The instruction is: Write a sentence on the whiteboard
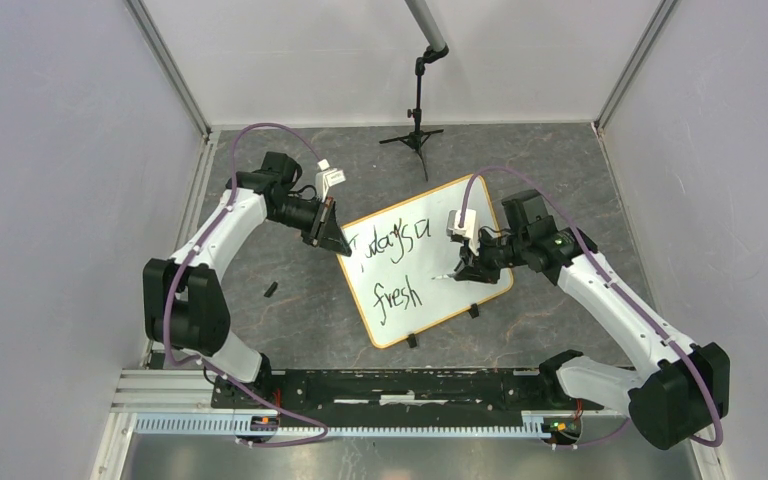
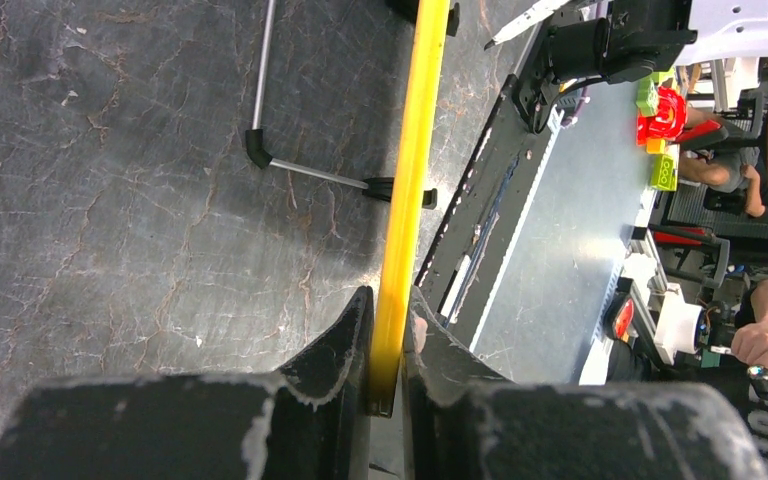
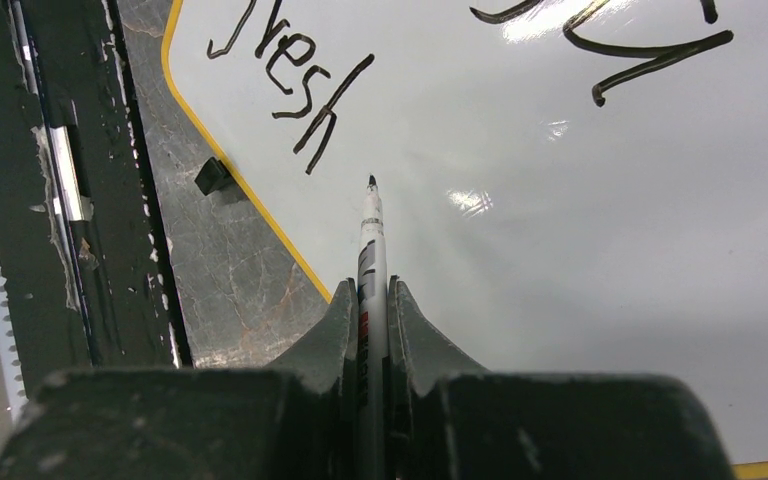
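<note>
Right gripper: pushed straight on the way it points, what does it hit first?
The marker in the right gripper would likely meet bare whiteboard first, beside "fresh"; gap unclear.

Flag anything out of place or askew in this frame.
A small black piece lies loose on the table left of the whiteboard, possibly a marker cap. The board sits skewed, its rim clamped by the left pincer.
</note>
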Controlling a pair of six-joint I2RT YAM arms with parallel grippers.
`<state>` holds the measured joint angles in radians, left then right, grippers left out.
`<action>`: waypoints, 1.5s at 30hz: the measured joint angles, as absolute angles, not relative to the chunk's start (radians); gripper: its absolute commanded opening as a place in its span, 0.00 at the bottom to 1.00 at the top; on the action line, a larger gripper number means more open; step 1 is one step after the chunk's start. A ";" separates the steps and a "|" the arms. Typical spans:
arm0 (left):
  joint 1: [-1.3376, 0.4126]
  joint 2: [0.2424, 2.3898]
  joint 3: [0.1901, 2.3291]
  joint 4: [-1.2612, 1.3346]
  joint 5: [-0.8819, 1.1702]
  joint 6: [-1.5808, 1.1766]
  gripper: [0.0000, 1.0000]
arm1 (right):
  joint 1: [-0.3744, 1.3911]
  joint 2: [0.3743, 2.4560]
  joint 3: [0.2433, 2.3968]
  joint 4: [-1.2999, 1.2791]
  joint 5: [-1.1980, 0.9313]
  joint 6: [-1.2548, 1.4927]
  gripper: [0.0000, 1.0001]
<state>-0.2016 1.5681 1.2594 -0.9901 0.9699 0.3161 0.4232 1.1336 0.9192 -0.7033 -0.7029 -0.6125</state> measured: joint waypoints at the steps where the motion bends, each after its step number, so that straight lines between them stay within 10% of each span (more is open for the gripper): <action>1: -0.202 1.569 1.261 -0.991 0.970 0.316 0.03 | 0.423 1.134 0.919 -0.698 -0.703 -0.607 0.00; 45: -0.202 1.575 1.264 -0.994 0.969 0.318 0.02 | 0.543 1.171 0.880 -0.599 -0.523 -0.549 0.00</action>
<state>-0.2024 1.5745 1.2636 -0.9936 0.9691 0.3176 0.5426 1.1713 0.8803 -0.5987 -0.5232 -0.5491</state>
